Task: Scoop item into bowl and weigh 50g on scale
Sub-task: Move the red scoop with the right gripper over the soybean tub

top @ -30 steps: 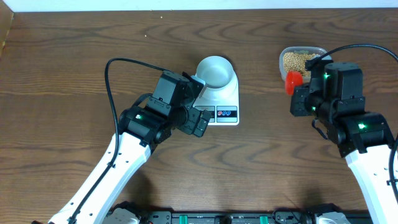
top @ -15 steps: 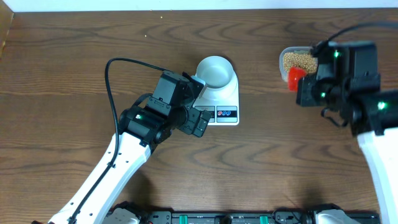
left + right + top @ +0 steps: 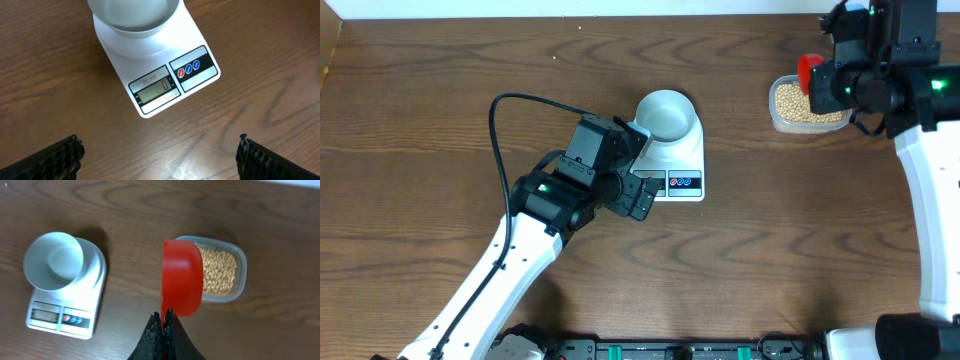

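The tan beans [image 3: 804, 101] [image 3: 218, 271] fill a clear plastic tub at the far right. My right gripper [image 3: 823, 80] [image 3: 163, 317] is shut on the handle of a red scoop [image 3: 809, 69] [image 3: 182, 277]. The scoop hangs on its side over the tub's left end, with no beans visible in it. The pale bowl [image 3: 666, 113] [image 3: 134, 15] [image 3: 53, 261] sits empty on the white scale [image 3: 680, 172] [image 3: 165, 75] [image 3: 65, 315], whose display reads 0. My left gripper [image 3: 640, 196] [image 3: 160, 160] hangs open just in front of the scale's display end, holding nothing.
The clear tub [image 3: 775, 112] [image 3: 241, 275] stands near the table's back right. The back edge of the table [image 3: 620, 18] runs along the top of the overhead view. A black cable [image 3: 496, 120] loops over the left arm.
My right arm has carried the red scoop away from the table's front, from the tub's near-left side to above its far-left end. The left arm, bowl and scale have not moved.
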Tool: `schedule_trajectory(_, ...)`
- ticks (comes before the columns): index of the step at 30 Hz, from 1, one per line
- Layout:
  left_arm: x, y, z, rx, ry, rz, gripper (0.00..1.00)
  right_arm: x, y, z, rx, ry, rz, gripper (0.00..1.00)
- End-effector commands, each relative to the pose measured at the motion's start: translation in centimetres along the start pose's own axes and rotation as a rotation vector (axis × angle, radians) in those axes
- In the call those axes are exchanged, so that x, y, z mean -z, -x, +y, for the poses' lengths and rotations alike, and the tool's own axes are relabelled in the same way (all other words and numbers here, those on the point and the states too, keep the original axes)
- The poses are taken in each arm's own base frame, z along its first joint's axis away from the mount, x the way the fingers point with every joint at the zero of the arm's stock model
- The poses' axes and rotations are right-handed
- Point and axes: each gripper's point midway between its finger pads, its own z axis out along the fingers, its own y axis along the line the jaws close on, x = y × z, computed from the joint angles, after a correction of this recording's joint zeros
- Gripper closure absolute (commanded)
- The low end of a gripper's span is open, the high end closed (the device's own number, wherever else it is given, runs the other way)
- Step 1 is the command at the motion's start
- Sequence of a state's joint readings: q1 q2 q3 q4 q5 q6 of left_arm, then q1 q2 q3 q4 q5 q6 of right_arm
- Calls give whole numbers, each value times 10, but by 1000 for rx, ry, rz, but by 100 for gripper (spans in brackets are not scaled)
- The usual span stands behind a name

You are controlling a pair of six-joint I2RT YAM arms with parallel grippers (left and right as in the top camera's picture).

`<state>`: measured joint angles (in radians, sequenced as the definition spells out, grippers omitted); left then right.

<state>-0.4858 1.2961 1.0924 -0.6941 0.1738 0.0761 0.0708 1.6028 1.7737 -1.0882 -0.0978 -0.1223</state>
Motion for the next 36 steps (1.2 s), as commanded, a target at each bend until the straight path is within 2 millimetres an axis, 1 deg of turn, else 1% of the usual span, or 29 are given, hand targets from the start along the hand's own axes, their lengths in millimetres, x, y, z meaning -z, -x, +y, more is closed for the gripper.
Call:
schedule_trajectory(1,-1,-3,3,-3,14,8,1,-2,8,-4,105,30,-24,99)
schedule_trajectory(4,-1,-3,3,-3,14,8,0,-10,9,-18,78,48,-26,99)
schedule_trajectory(12,-1,-3,3,-3,14,8,1,-46,-3,-71,-37,38,17,99)
schedule_trajectory(15,-1,-3,3,-3,14,8,1,-56,-3,-84,-58,32,10,99)
schedule_trajectory(19,-1,-3,3,-3,14,8,1,-71,-4,-96,-54,22,17,99)
schedule_trajectory(24,-1,-3,3,-3,14,8,1,-98,-17,-101,-37,36,69,99)
schedule_trajectory(28,-1,-3,3,-3,14,8,1,-117,-27,-103,-95,48,114,99)
schedule_trajectory(31,-1,-3,3,-3,14,8,1,-132,-35,-104,-107,55,144,99)
schedule_trajectory(36,-1,-3,3,-3,14,8,1,-157,-53,-120,-190,-19,208,99)
